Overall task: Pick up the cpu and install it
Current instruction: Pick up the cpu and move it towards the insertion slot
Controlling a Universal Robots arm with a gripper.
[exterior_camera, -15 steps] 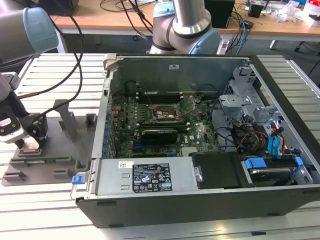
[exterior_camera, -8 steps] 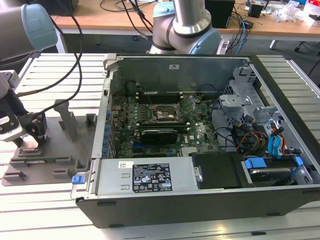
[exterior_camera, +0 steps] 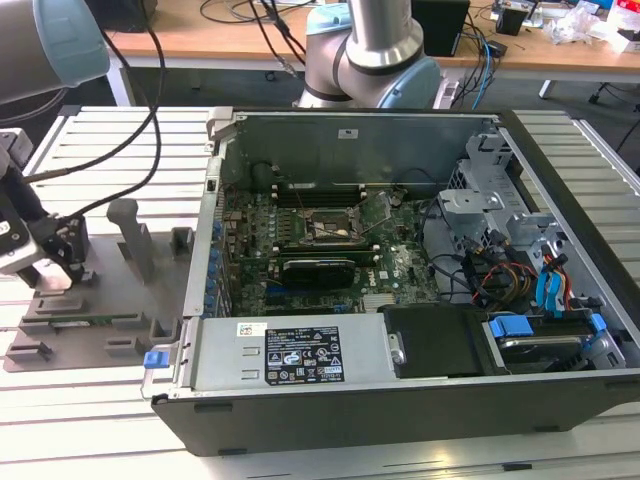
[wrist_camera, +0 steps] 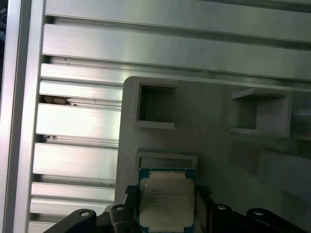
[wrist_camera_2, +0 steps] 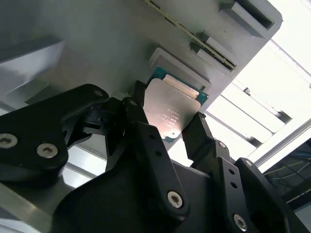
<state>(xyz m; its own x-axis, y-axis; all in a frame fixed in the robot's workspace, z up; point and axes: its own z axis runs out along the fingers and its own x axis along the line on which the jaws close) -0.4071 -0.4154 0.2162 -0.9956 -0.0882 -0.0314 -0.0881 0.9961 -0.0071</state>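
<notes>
Two black fingers (wrist_camera_2: 137,116) of the gripper (wrist_camera_2: 167,127) clamp opposite edges of the cpu (wrist_camera_2: 171,104), its silver top facing both wrist views. The held cpu is at the grey fixture tray (exterior_camera: 120,300), lower left of the exterior view, well apart from the open computer case (exterior_camera: 400,400).

A slatted aluminium table (exterior_camera: 90,440) spans the foreground; behind it stands a wooden desk (exterior_camera: 200,35) strewn with cables (exterior_camera: 235,12)
</notes>
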